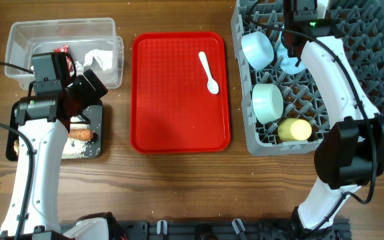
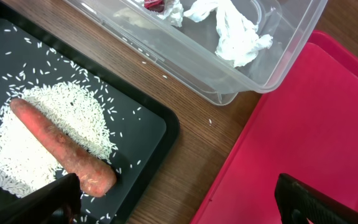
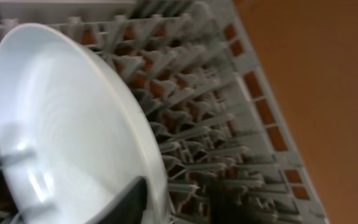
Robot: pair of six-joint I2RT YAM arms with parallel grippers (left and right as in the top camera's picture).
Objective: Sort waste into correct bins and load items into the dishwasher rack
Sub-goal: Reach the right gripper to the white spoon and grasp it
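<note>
In the grey dishwasher rack (image 1: 379, 67) the pale blue plate (image 3: 61, 124) stands on edge. My right gripper (image 3: 179, 199) straddles its rim, open, one finger (image 3: 129, 202) against the plate's face and the other blurred, off the rim. Two pale bowls (image 1: 257, 50) (image 1: 267, 101) and a yellow cup (image 1: 295, 129) lie in the rack's left part. My left gripper (image 2: 179, 208) hangs open and empty over the wood strip beside the black tray (image 2: 142, 130), which holds the carrot (image 2: 55, 143) and rice (image 2: 73, 106). The clear tub (image 2: 291, 37) holds tissue (image 2: 235, 31) and a red wrapper (image 2: 154, 5).
A flat red tray (image 1: 172, 100) lies mid-table between the bins and the rack, with a white plastic spoon (image 1: 207, 70) on its far right part. The right arm reaches across the rack and hides part of the plate from above.
</note>
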